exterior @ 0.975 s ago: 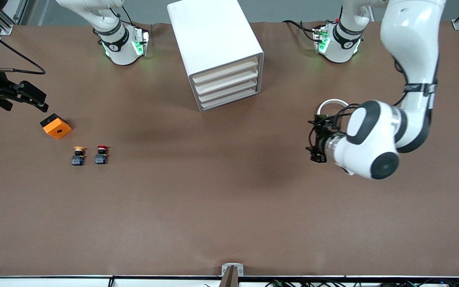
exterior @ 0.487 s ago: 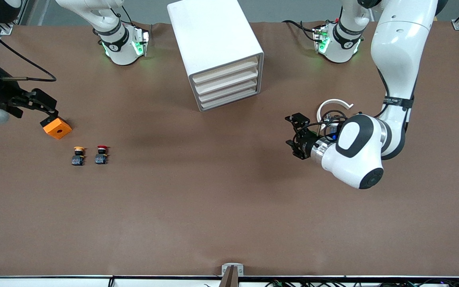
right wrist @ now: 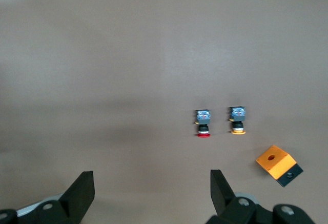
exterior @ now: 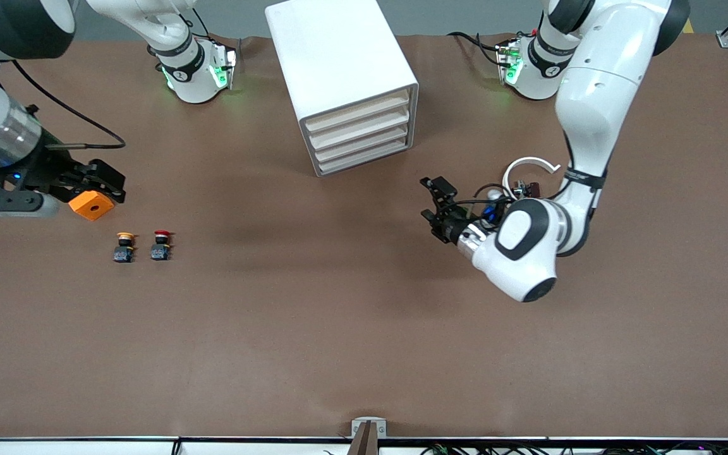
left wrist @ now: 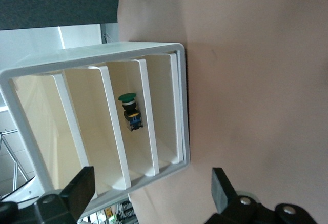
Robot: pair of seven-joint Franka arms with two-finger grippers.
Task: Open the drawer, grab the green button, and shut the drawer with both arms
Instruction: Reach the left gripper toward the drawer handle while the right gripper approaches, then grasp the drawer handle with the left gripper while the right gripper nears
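Note:
The white drawer cabinet (exterior: 339, 69) stands at the middle of the table near the robots' bases, its stacked fronts (exterior: 361, 136) facing the left arm's end. In the left wrist view the cabinet (left wrist: 179, 106) shows open compartments, and the green-capped button (left wrist: 129, 111) lies in the second one up from the table. My left gripper (exterior: 435, 208) is open and empty, in the air pointing at the cabinet front; its fingers frame the left wrist view (left wrist: 151, 193). My right gripper (exterior: 114, 184) is open and empty over the orange block (exterior: 91, 205); it also shows in the right wrist view (right wrist: 151, 193).
A yellow-capped button (exterior: 124, 246) and a red-capped button (exterior: 161, 245) stand side by side, nearer the front camera than the orange block; the right wrist view shows them too, red (right wrist: 203, 123), yellow (right wrist: 237, 120), and the block (right wrist: 279, 165). A white ring (exterior: 528, 165) lies by the left arm.
The left gripper has swung toward the cabinet's front. The right gripper has moved in from the table's end and now hangs over the orange block.

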